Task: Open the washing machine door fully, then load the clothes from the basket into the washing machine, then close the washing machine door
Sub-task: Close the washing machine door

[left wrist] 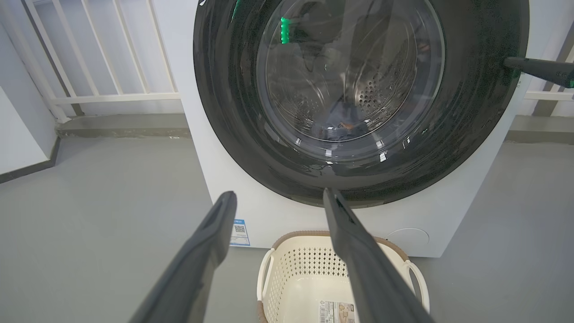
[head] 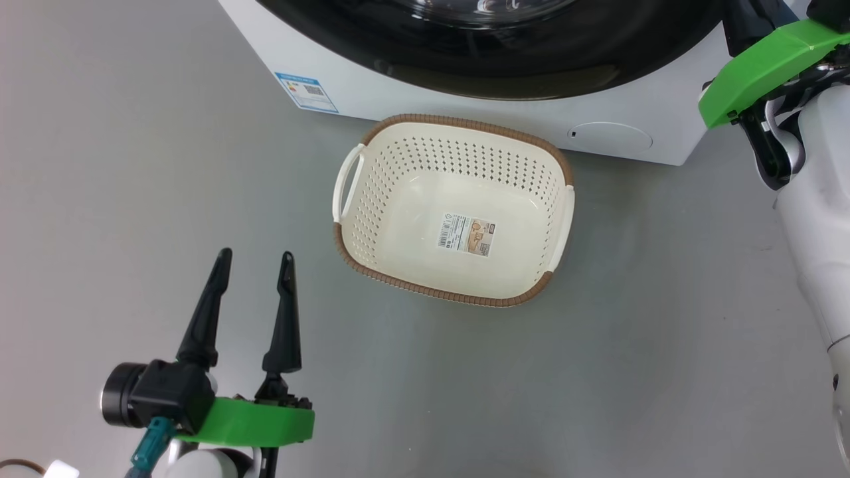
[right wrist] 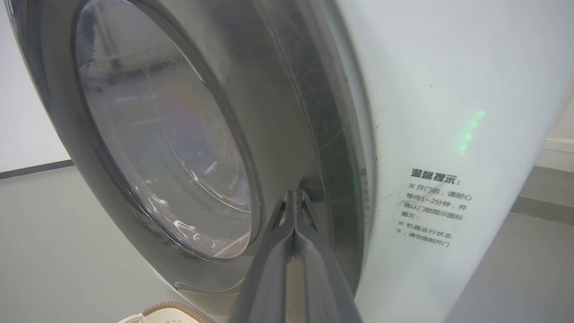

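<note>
The washing machine (head: 465, 109) stands at the top of the head view, its door (left wrist: 233, 112) lying flat against the white front. Through the glass, something dim and bluish (left wrist: 341, 130) lies low in the drum; I cannot tell if it is the clothes. The basket (head: 465, 123) sits on the floor before the machine and holds nothing but its paper label. My left gripper (head: 255, 254) hovers open and empty to the basket's lower left, pointing at the door (left wrist: 279, 194). My right gripper (right wrist: 293, 194) is shut, with its tips in a small recess on the door's right edge (left wrist: 509, 63).
A blue sticker (head: 307, 91) and a round service cap (head: 611, 138) mark the machine's lower front. A printed notice (right wrist: 432, 208) sits on its white front. A white railing (left wrist: 112, 96) and a wall stand left of the machine. Grey floor surrounds the basket.
</note>
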Controlling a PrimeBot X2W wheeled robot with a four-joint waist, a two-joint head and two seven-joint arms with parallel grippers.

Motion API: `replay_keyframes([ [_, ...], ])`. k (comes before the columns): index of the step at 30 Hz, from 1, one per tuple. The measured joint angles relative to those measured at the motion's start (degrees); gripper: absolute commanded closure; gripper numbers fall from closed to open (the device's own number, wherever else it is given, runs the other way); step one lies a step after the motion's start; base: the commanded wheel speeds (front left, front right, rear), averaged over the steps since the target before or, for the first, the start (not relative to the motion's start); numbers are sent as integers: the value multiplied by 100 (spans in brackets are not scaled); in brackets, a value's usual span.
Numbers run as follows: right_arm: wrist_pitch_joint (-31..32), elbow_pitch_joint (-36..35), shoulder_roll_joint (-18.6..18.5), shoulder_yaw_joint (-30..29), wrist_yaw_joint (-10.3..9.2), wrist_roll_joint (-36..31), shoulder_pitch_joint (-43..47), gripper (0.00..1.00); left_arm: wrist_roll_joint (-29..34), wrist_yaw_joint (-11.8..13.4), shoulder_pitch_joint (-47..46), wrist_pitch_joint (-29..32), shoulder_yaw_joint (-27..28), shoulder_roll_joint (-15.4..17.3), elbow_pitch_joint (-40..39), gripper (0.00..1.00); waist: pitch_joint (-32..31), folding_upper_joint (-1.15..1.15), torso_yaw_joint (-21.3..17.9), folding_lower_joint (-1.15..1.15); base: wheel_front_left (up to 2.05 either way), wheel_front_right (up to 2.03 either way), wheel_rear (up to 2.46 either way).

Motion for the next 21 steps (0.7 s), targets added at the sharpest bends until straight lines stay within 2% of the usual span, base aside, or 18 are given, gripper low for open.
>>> replay_keyframes([
  [8,0,-186,-19,136,-1,10,242,100,2,0,-32,0,15,0,27,0,-68,0,-60,0,0,0,0],
  [13,0,-531,2,241,-1,157,862,100,27,1,-30,0,91,-1,48,0,-165,0,-130,0,0,0,0],
  [21,0,-1414,165,70,-1,236,2021,100,202,-59,4,0,250,0,99,0,-363,0,-355,0,0,0,0],
])
